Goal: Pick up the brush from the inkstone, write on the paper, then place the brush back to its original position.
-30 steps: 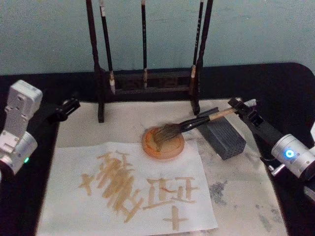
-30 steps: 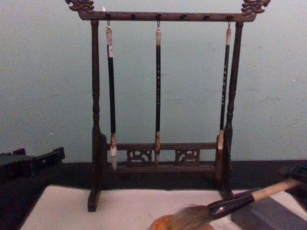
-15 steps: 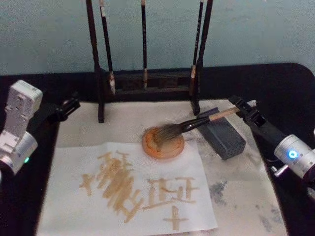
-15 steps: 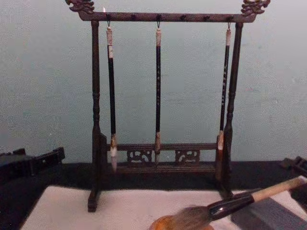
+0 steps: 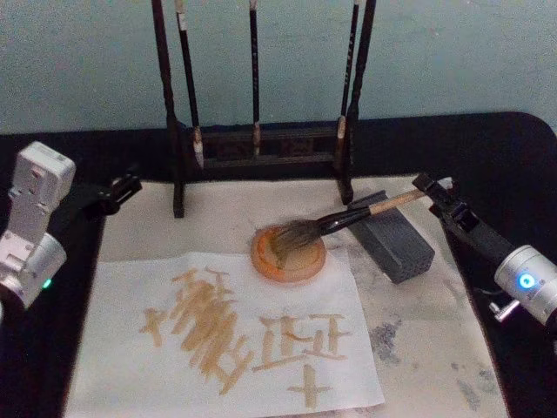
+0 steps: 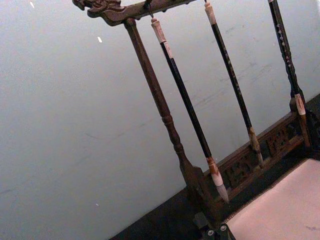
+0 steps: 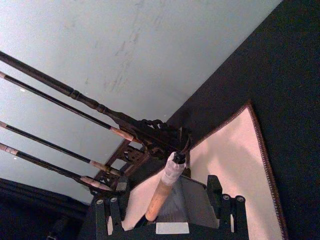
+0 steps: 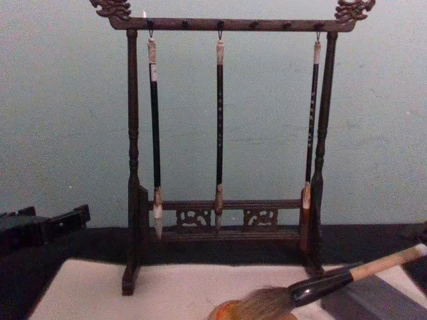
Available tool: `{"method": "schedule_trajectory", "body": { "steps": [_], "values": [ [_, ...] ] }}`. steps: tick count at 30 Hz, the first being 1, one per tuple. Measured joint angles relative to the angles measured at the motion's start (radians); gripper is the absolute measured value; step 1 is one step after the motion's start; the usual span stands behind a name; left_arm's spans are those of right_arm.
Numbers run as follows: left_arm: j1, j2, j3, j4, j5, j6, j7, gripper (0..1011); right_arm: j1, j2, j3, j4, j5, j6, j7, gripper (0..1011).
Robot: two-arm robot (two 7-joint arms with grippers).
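The brush (image 5: 348,215) lies slanted, its bushy bristles on the round orange dish (image 5: 289,254) and its tan handle across the dark grey inkstone block (image 5: 399,242). In the chest view the brush (image 8: 320,283) rests low at the right. My right gripper (image 5: 432,188) is at the handle's whitish end, open. In the right wrist view the handle (image 7: 162,187) sits in the wide gap between the fingers (image 7: 111,210), and neither finger presses it. The paper (image 5: 122,287) in front carries tan strokes. My left gripper (image 5: 120,188) is parked at the left, open and holding nothing.
A dark wooden rack (image 5: 178,165) with three thin hanging brushes (image 8: 219,120) stands at the back. An off-white felt mat (image 5: 426,340) with grey stains lies under everything, on a black tabletop. The left gripper (image 8: 63,221) shows low at the chest view's left.
My right gripper has opened and shifted slightly to the right, still at the handle end. The brush stays on the dish and block. The left arm is still.
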Motion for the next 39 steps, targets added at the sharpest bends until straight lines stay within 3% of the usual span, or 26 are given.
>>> {"method": "schedule_trajectory", "body": {
  "steps": [8, 11, 13, 19, 26, 29, 31, 32, 33, 39],
  "values": [
    [0.0, 0.0, 0.0, 0.0, 0.0, 0.0, 0.0, 1000, -0.056, 0.04, 0.009, -0.095, -0.049, -0.051, -0.055, 1001],
    [0.0, 0.0, 0.0, 0.0, 0.0, 0.0, 0.0, 1002, -0.084, 0.067, 0.011, -0.156, -0.117, -0.083, -0.094, 1001],
    [0.0, 0.0, 0.0, 0.0, 0.0, 0.0, 0.0, 1002, -0.088, 0.072, 0.011, -0.167, -0.128, -0.088, -0.1, 1001],
    [0.0, 0.0, 0.0, 0.0, 0.0, 0.0, 0.0, 1002, -0.123, 0.13, -0.007, -0.279, -0.305, -0.142, -0.193, 1001],
    [0.0, 0.0, 0.0, 0.0, 0.0, 0.0, 0.0, 1002, -0.13, 0.169, -0.034, -0.347, -0.462, -0.155, -0.263, 1001],
    [0.0, 0.0, 0.0, 0.0, 0.0, 0.0, 0.0, 1002, -0.129, 0.178, -0.045, -0.362, -0.503, -0.154, -0.268, 1001],
    [0.0, 0.0, 0.0, 0.0, 0.0, 0.0, 0.0, 1002, -0.124, 0.187, -0.062, -0.378, -0.554, -0.148, -0.268, 1001],
    [0.0, 0.0, 0.0, 0.0, 0.0, 0.0, 0.0, 1002, -0.124, 0.187, -0.062, -0.378, -0.554, -0.148, -0.268, 1001],
    [0.0, 0.0, 0.0, 0.0, 0.0, 0.0, 0.0, 1002, -0.118, 0.192, -0.075, -0.387, -0.591, -0.144, -0.265, 1001],
    [0.0, 0.0, 0.0, 0.0, 0.0, 0.0, 0.0, 1002, -0.098, 0.198, -0.114, -0.416, -0.697, -0.125, -0.255, 1001]
  ]
}}
